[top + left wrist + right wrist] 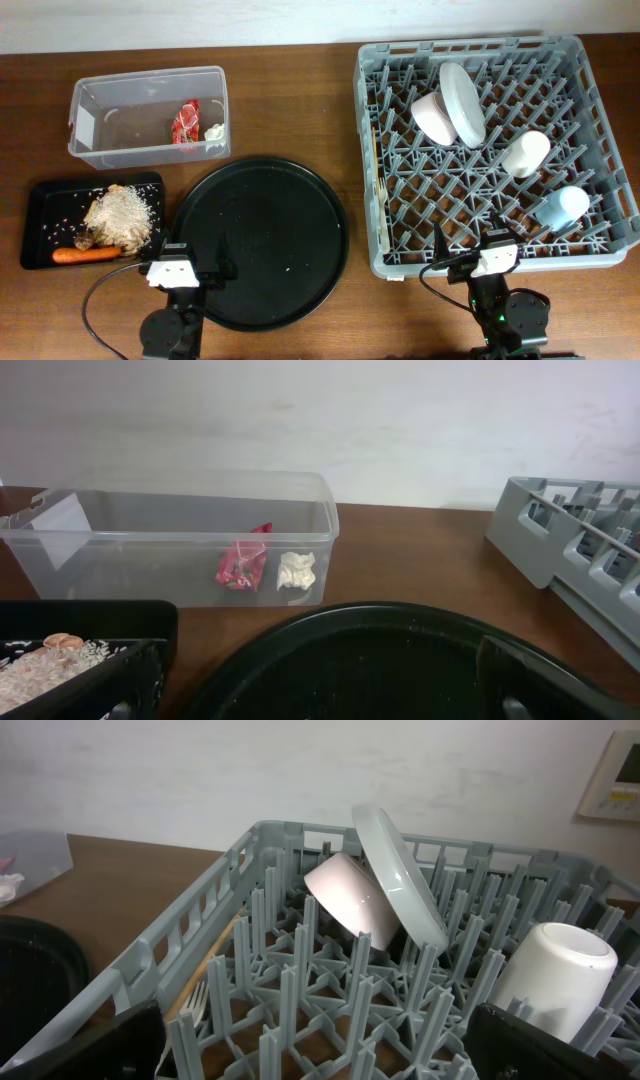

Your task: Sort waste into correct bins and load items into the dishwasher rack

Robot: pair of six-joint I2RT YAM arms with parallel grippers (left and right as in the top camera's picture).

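Ahead and to the left of the left gripper (318, 660): a shallow black rectangular tray (40, 200) holding a heap of beige crumbly food scraps (122, 212), with a small brown lump (84, 239) against the heap's near-left side and an orange carrot (85, 254) lying along the tray's near edge. Further ahead of the same gripper, beyond that tray: a clear plastic rectangular tub (100, 100), with a crumpled red wrapper (185, 122) and a small white wad (214, 131) side by side at its right end, wad on the right. Straight ahead of the left gripper: a large round black tray (262, 240). Left gripper itself raised above that tray's near-left rim, spread wide, pinching nothing. Off to its right, and straight ahead of the right gripper (310, 1020): a large square grey plastic dishwasher rack (518, 124) with rows of upright pegs. Ahead-left of the right gripper, along the rack's left side: a thin wooden chopstick (376, 150) and a white plastic fork (197, 1003) lying flat among the pegs, fork nearer. Far ahead, in the back rows: a white bowl (432, 115) on edge, touching a round white plate (463, 103) propped tilted just to its right. Ahead-right: a small white cup (526, 153) tipped among the pegs; nearer and further right, a small pale-blue cup (562, 206), also tipped. Right gripper raised above the rack's near wall, likewise spread wide and empty.
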